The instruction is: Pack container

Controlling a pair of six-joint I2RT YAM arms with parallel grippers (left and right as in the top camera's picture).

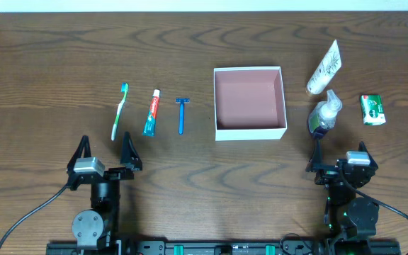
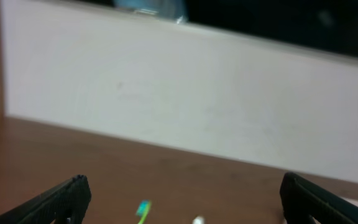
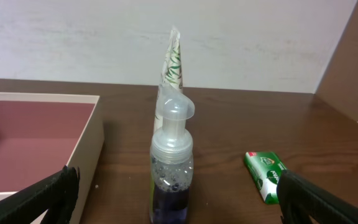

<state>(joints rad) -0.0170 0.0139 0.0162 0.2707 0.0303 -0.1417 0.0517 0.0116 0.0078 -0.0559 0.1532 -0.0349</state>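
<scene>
Two grippers sit at the near edge of the wooden table (image 1: 41, 57). The left gripper (image 1: 105, 142) has its jaws spread wide with nothing between them. The right gripper (image 1: 340, 154) is likewise spread wide and grips nothing.

The container (image 1: 251, 133) stands upright at mid-table, slightly right of centre, well apart from both grippers. Its white walls are intact and its whole pink-brown floor is visible.

Left of the container, three items lie in a row, apart from one another: a blue razor (image 1: 182, 115) nearest the box, then a toothpaste tube (image 1: 151, 112), then a green-and-white toothbrush (image 1: 120, 111).

Right of the container, a clear pump bottle (image 1: 325, 115) holding dark liquid stands just beyond the right gripper. A white tube (image 1: 324, 67) stands farther back, and a green packet (image 1: 372, 110) lies farthest right.
</scene>
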